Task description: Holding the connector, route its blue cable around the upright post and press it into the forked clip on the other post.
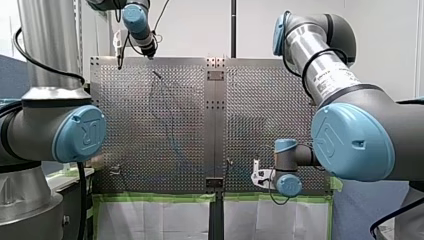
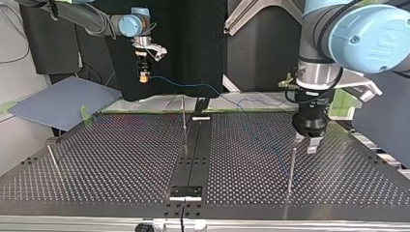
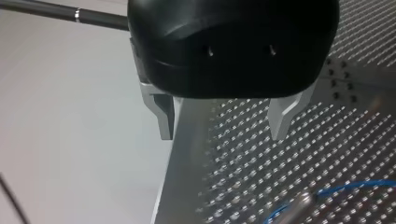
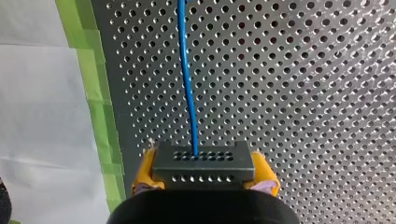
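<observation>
My right gripper [image 2: 142, 75] hangs above the far edge of the table at the top view's left. In the right wrist view its yellow pads [image 4: 145, 170] are shut on a dark block connector [image 4: 203, 161]. The blue cable [image 4: 187, 79] runs straight out of the connector over the perforated plate. In the top view the blue cable [image 2: 193, 86] trails rightwards. My left gripper [image 2: 309, 141] stands open and holds nothing, just behind a thin upright post [image 2: 292, 169]. The metal fingers [image 3: 164, 116] show the blue cable [image 3: 355, 186] ahead of them. A second post [image 2: 184, 121] stands mid-table. I cannot make out which post is forked.
A third thin post [image 2: 52, 158] leans at the top view's left. A dark centre rail [image 2: 193, 154] splits the perforated table [image 2: 121, 159]. A blue-grey sheet [image 2: 63, 101] lies beyond the table's corner. Green tape [image 1: 155, 198] lines the table's edge.
</observation>
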`<control>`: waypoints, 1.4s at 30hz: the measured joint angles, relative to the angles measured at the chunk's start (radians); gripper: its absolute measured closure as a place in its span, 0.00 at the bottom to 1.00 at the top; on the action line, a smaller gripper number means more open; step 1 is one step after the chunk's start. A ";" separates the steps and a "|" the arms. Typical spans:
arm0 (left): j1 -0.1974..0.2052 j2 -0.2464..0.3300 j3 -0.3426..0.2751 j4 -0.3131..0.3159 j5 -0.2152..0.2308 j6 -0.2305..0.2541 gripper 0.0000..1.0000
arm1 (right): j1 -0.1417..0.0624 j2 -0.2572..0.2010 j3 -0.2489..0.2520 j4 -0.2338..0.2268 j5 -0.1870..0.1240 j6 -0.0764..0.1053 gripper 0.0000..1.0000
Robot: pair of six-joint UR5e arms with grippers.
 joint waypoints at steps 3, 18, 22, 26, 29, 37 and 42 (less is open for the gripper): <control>-0.002 -0.012 0.004 -0.026 0.022 0.002 0.01 | 0.001 0.000 -0.002 0.002 0.000 -0.001 0.98; 0.001 -0.066 0.005 -0.029 0.065 -0.036 0.01 | 0.003 0.000 -0.004 0.005 0.001 -0.001 0.98; 0.006 -0.067 0.005 -0.017 0.064 -0.040 0.01 | 0.003 0.001 -0.004 0.005 0.001 -0.001 0.98; 0.010 -0.067 0.005 -0.015 0.064 -0.041 0.01 | 0.003 0.000 -0.004 0.003 0.000 -0.001 0.98; 0.011 -0.067 0.004 -0.016 0.064 -0.042 0.01 | 0.003 0.000 -0.004 0.003 0.000 -0.002 0.98; 0.011 -0.067 0.004 -0.024 0.025 -0.060 0.01 | 0.003 0.000 -0.004 0.006 0.001 -0.003 0.98; 0.011 -0.066 0.004 -0.028 -0.015 -0.071 0.01 | 0.003 0.000 -0.004 0.008 0.001 -0.004 0.98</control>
